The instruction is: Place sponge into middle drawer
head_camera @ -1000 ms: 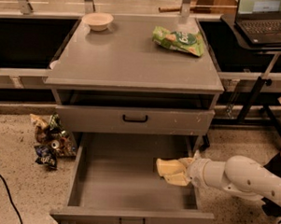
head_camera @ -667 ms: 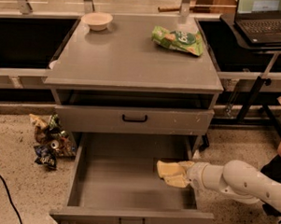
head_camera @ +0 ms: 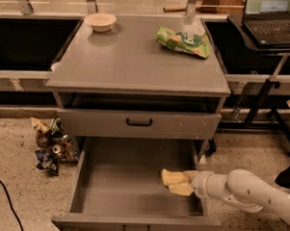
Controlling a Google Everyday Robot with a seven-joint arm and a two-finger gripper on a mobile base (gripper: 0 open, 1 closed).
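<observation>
The middle drawer [head_camera: 79, 182] is pulled wide open below the cabinet, its black handle at the bottom edge. The pale yellow sponge [head_camera: 173, 178] is inside the drawer's right side, low over its floor near the right wall. My gripper [head_camera: 186, 183] reaches in over the right wall on a white arm coming from the lower right, and is opening at the sponge. Whether the sponge touches the drawer floor I cannot tell.
The handled upper drawer [head_camera: 139, 122] is closed above. On the cabinet top [head_camera: 133, 64] lie a green snack bag [head_camera: 184, 40] and a small bowl [head_camera: 100, 21]. Crumpled wrappers [head_camera: 49, 144] lie on the floor at left. A laptop [head_camera: 275, 12] sits on a stand at right.
My gripper and the sponge have shifted slightly left and lower inside the open drawer. The person at the right edge has also moved.
</observation>
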